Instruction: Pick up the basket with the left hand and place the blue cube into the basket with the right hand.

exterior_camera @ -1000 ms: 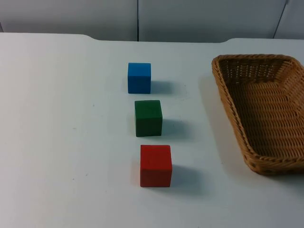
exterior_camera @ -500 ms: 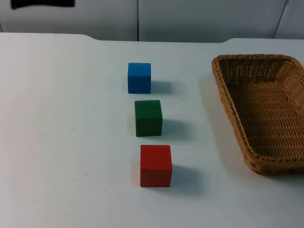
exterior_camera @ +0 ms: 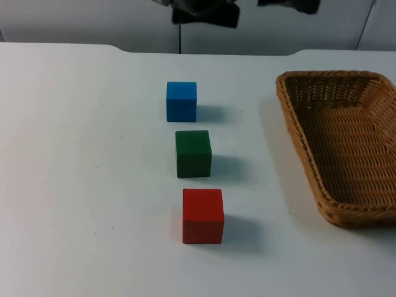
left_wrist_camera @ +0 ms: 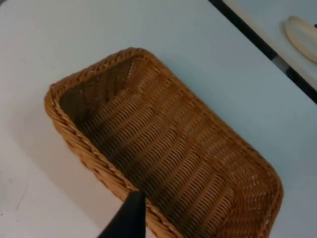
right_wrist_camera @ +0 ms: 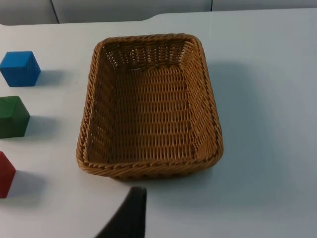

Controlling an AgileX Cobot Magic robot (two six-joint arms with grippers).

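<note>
Upper frame edge: left gripper (exterior_camera: 204, 13) hung; finger state unclear.
Bench (exterior_camera: 80, 173): basket (exterior_camera: 346, 148) at right; blue cube (exterior_camera: 181, 101) at centre.

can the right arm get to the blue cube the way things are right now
Probably yes. The blue cube stands alone at the far end of the row, apart from the green cube, with nothing on top; the wicker basket sits well aside.

Three blocks sit in a row on the table (exterior_camera: 74, 185): the far block (exterior_camera: 181, 101), the middle block (exterior_camera: 193, 153) and the near block (exterior_camera: 203, 215). The basket (exterior_camera: 346, 148) lies on the table to their right, well apart.
</note>
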